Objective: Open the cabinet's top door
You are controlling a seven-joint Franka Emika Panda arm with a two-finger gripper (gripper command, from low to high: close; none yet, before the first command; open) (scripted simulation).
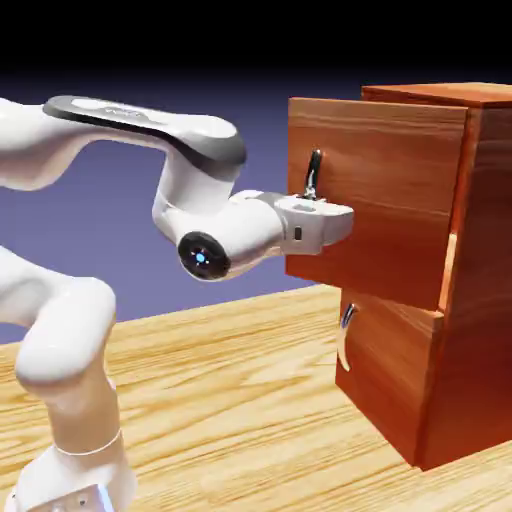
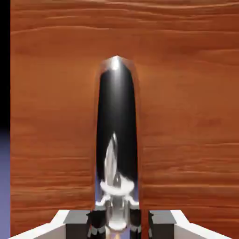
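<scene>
Pulling off-line, the gripper (image 2: 115, 223) clamped on the top door's (image 1: 375, 200) silver handle (image 2: 116, 135) could slip free, stalling it partway out of the cabinet (image 1: 480, 280)

White glossy rounded arm (image 1: 70, 340) w/ dark grey link band, blue-lit joint cap, grey-tipped end effector (image 2: 119, 224).

In the exterior view the gripper (image 1: 312, 196) has its fingertips hidden against the top door (image 1: 375, 200) — only a dark finger beside the handle (image 1: 314, 170) shows, so the jaw gap cannot be read there. The cabinet (image 1: 480, 280) is cut off by the right edge, and the arm's base by the bottom left corner. The lower handle (image 1: 346, 335) is small and partly blurred. In the hand view the handle (image 2: 116, 130) covers the space between the fingertips (image 2: 97, 223) — contact cannot be told.
</scene>
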